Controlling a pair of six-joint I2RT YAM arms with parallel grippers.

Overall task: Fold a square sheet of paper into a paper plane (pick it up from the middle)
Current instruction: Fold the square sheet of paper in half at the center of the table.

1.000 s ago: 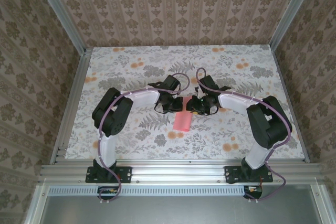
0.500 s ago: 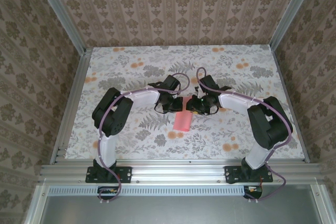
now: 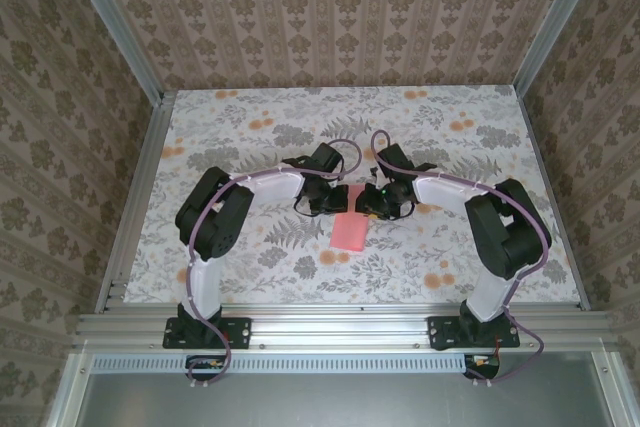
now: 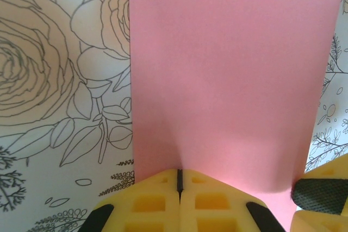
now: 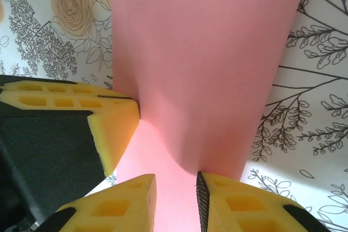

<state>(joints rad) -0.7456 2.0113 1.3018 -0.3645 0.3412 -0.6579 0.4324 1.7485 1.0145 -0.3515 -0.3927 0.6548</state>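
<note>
The square sheet of paper (image 3: 350, 234) is salmon pink and doubled over into a rectangle in the middle of the table, its far edge beyond both grippers. In the left wrist view my left gripper (image 4: 179, 180) is shut on the near edge of the paper (image 4: 228, 80), yellow fingertips pressed together. Just right of it, my right gripper (image 5: 175, 180) stands open with a narrow gap. Pink paper (image 5: 206, 52) shows through that gap, and an upper layer curves down against its right finger (image 5: 217, 199). From above, the left gripper (image 3: 338, 199) and right gripper (image 3: 368, 203) almost touch.
The table (image 3: 470, 247) has a floral printed cover, with aluminium rails along its sides and patterned walls behind. The left gripper's yellow fingers (image 5: 109, 129) crowd the right wrist view at left. A right gripper finger (image 4: 321, 191) shows at the lower right of the left wrist view.
The right arm has shifted a little to the left, its gripper staying beside the left one. The paper's free end lies slightly flatter and wider.
</note>
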